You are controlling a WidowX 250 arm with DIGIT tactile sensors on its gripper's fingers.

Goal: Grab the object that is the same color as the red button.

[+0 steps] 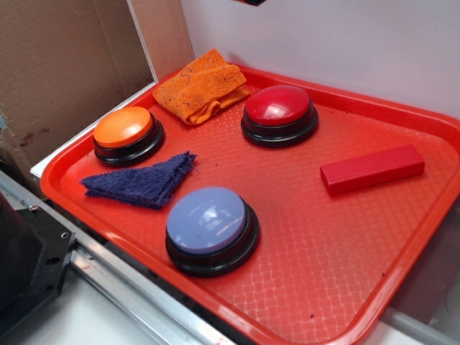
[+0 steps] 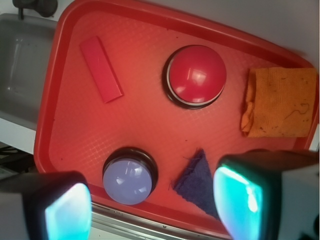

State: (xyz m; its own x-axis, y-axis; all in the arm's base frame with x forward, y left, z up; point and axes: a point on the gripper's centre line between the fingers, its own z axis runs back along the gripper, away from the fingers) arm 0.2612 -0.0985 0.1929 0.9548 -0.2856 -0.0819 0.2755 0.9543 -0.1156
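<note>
The gripper (image 2: 152,207) shows two bulky grey-white fingers (image 2: 37,200) in the wrist view, blurred, each with a glossy, glowing cyan inner pad (image 2: 239,196).

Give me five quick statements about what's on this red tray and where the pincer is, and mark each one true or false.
1. The red block lies flat on the tray, apart from every button. True.
2. The pincer is shut on the red block. False: it is open, holds nothing, and is well away from the block.
3. The red button sits nearest the orange cloth. True.
4. The dark blue cloth covers the pale blue button. False: it lies beside it, between that and the orange button.
5. There are four buttons. False: three.
</note>
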